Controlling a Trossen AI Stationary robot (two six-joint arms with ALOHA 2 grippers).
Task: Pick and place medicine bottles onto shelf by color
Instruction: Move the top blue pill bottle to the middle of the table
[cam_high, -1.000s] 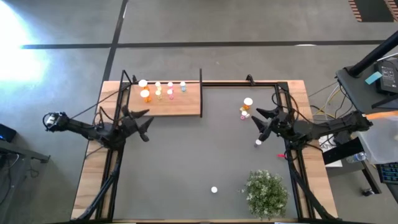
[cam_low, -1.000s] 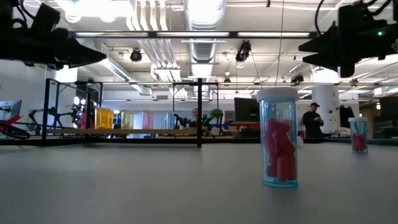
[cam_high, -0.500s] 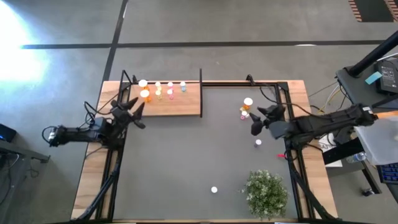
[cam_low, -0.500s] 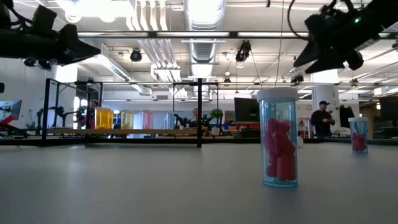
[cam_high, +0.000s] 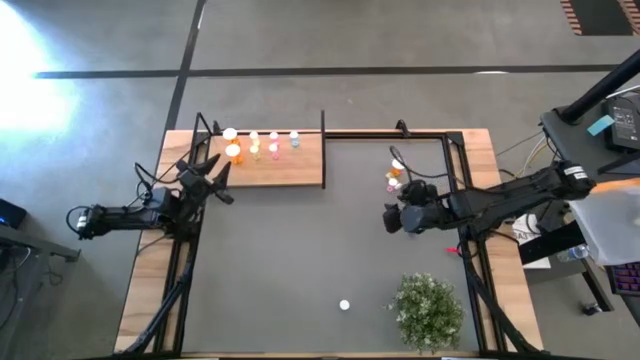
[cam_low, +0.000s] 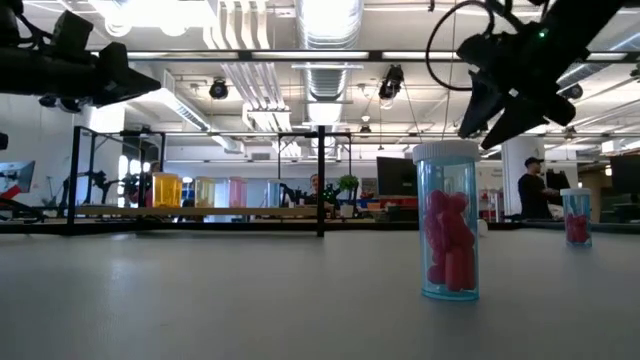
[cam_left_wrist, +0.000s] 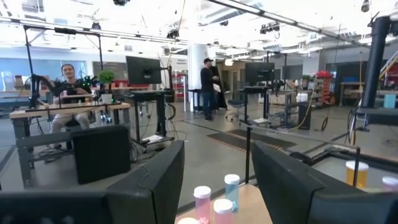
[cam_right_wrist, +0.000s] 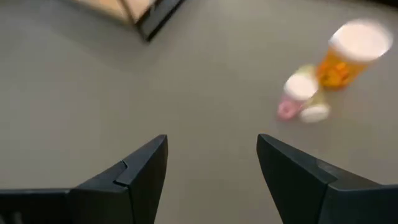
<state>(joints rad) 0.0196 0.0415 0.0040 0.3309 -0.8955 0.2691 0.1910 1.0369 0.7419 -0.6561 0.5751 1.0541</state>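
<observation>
Your left gripper (cam_high: 218, 180) hangs just at the left front corner of the shelf (cam_high: 300, 170), and its jaws stand apart with nothing between them. On the shelf you have a row of small bottles (cam_high: 262, 145) near its back edge: orange ones at the left end, then yellow, pink and blue ones. In the left wrist view a pink bottle (cam_left_wrist: 202, 202) and a blue bottle (cam_left_wrist: 231, 190) stand just beyond the open fingers (cam_left_wrist: 155, 186).

Right of the shelf, on the dark mat of the counter (cam_high: 300, 260), your right gripper (cam_high: 392, 218) is in the air, its jaws apart and empty. Just behind it, farther from the shelf, a small cluster of bottles (cam_high: 394, 178) remains, with one larger orange bottle (cam_right_wrist: 348, 56) among them. One more bottle (cam_high: 344, 305) stands alone near the front edge of the counter, well apart from the shelf, and a green plant (cam_high: 428, 310) stands to its right.
</observation>
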